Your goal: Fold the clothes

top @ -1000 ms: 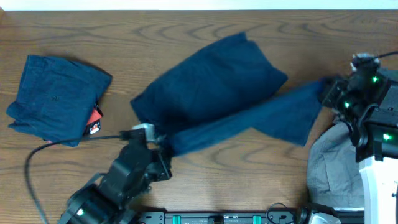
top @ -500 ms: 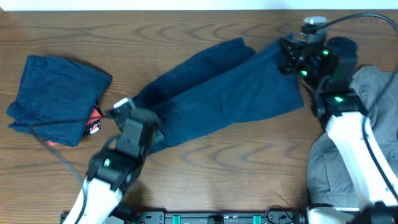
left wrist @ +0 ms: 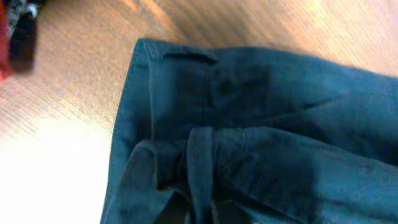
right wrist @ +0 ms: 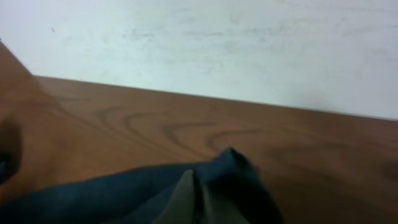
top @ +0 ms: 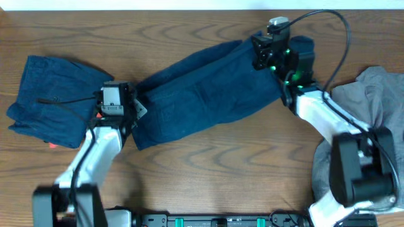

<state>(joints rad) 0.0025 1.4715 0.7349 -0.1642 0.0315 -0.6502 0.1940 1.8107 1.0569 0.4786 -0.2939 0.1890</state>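
Note:
Dark blue trousers lie stretched across the middle of the table, folded lengthwise. My left gripper is shut on their waistband end at the left; the left wrist view shows the waistband and belt loop pinched between the fingers. My right gripper is shut on the leg end at the back right; the right wrist view shows dark cloth bunched in the jaws above the wood.
A folded dark blue garment lies at the left with a red tag beside it. A grey garment is heaped at the right edge. A cable runs over the left pile. A white wall stands behind the table.
Both arms carried the trousers toward the back. The near leg was swung over onto the far leg. The left gripper moved left and back, the right gripper moved left and back.

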